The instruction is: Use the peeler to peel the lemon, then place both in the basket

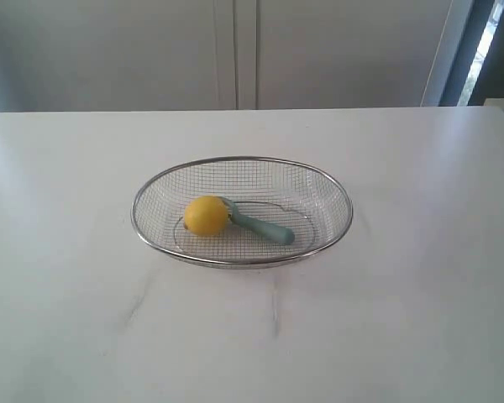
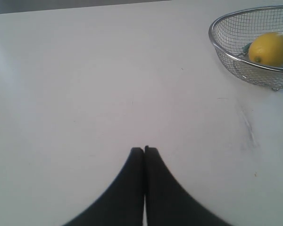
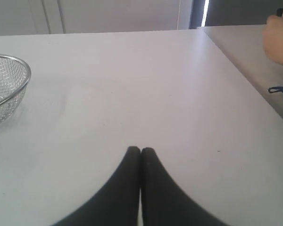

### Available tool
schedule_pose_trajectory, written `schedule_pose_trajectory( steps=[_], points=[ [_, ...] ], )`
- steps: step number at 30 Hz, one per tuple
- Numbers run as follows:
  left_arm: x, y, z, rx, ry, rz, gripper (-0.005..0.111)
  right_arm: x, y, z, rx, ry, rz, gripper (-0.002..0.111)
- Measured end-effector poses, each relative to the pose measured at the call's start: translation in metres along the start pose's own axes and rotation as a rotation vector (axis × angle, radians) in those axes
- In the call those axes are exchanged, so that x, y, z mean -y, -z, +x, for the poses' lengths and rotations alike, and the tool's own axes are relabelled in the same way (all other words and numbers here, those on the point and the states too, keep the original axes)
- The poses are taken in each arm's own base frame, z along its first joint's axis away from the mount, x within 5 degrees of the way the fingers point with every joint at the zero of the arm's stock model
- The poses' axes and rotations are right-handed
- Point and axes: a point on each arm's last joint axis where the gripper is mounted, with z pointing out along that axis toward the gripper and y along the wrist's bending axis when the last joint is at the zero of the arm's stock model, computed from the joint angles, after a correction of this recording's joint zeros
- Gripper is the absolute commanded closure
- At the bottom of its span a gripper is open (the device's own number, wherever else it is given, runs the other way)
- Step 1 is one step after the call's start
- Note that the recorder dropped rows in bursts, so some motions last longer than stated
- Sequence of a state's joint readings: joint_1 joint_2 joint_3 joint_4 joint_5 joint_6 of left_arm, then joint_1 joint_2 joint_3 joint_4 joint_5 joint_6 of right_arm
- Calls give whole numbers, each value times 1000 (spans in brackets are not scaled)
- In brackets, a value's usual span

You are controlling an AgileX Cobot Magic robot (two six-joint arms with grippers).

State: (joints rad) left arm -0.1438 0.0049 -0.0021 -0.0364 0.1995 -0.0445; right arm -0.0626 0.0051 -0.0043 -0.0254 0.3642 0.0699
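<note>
Left gripper [image 2: 145, 149]: jaws pressed together, tips meeting; holds nothing; only bare table [image 2: 85, 94] lies ahead of it; well apart from the basket
Right gripper [image 3: 140, 150]: jaws closed tip to tip; empty; touches no object; only an edge of the basket shows in its wrist view, well apart
Basket [image 1: 244, 158]: stands upright on the white table, near the middle of the exterior view; neither gripper touches it
Lemon [image 1: 206, 216]: inside the basket, toward 9 o'clock from the basket's centre; skin looks smooth and yellow
Peeler [image 1: 265, 227]: inside the basket; blade head against the lemon; teal handle runs toward 4 o'clock from the lemon
</note>
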Motion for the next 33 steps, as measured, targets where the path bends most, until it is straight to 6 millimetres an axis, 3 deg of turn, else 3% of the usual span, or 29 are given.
schedule_pose_trajectory(
  steps=[33],
  points=[
    [0,0,0,0,0,0,107,-4,0,-4,40,21,-81,108]
  ],
)
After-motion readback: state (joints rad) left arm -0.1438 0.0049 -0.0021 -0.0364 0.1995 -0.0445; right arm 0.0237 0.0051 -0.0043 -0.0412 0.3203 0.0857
